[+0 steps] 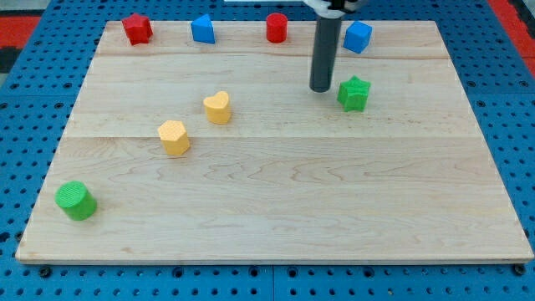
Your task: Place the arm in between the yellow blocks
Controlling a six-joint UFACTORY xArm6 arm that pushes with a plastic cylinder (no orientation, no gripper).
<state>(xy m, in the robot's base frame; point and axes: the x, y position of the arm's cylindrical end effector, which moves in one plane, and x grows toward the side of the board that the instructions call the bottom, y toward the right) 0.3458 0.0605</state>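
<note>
Your arm carries no claw, so no open or closed state applies: it ends in a straight dark rod, and my tip (321,89) rests on the wooden board (276,209) toward the far right, just left of the green star block (354,93) without visibly touching it. You will find the task's two yellow blocks well to the left of the tip, near the board's middle left: the yellow heart block (217,107) sits farther and to the right, and the yellow hexagonal block (174,137) sits nearer and to the left, with a bare gap of board between them. The tip is not in that gap. Along the far edge, from left to right, you see a red block (137,28) of irregular shape, a blue block (202,29) with a peaked top, a red cylinder (277,28) and a blue cube (358,37), the last one just right of the rod's shaft. A green cylinder (76,201) stands alone at the near left corner. The board lies on a blue perforated table (25,125).
</note>
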